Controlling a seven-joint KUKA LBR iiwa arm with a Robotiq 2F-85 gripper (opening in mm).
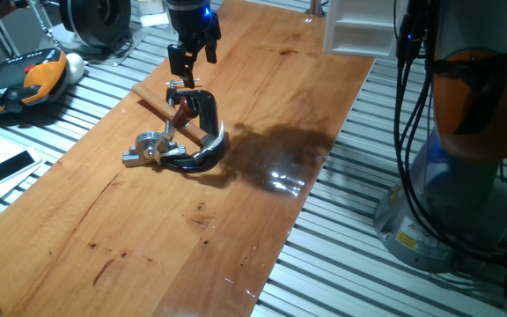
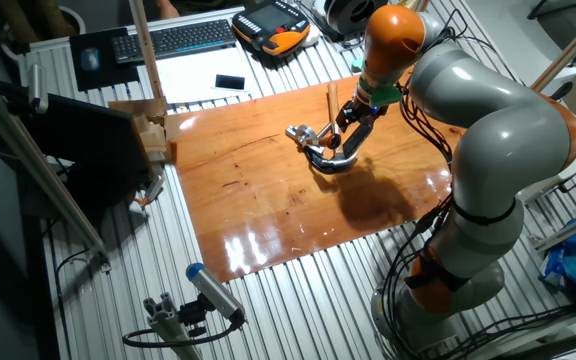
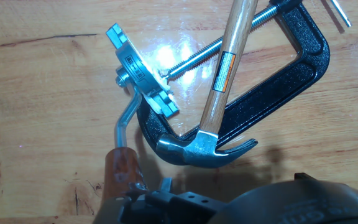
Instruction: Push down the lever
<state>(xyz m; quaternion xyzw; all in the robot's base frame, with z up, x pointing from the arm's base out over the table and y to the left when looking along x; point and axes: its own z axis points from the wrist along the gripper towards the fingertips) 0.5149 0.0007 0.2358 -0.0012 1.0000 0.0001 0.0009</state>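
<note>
The lever (image 3: pixel 124 124) stands near the table's (image 1: pixel 148 238) far end, its knob (image 3: pixel 122 169) raised off a silver fitting (image 3: pixel 143 79), close beside a hammer (image 3: pixel 205 144) and black clamp (image 3: pixel 297 68). The gripper (image 1: pixel 193 55) hangs just above; its jaws stand apart. Bare glossy wood spreads nearer the camera, ringed by slatted metal.

One thin silver metal lever with a red-brown knob (image 3: pixel 120 163); one wooden-handled steel claw hammer (image 3: pixel 213 124); one black C-clamp (image 3: pixel 291 74); one silver hinge fitting (image 3: pixel 140 74).
</note>
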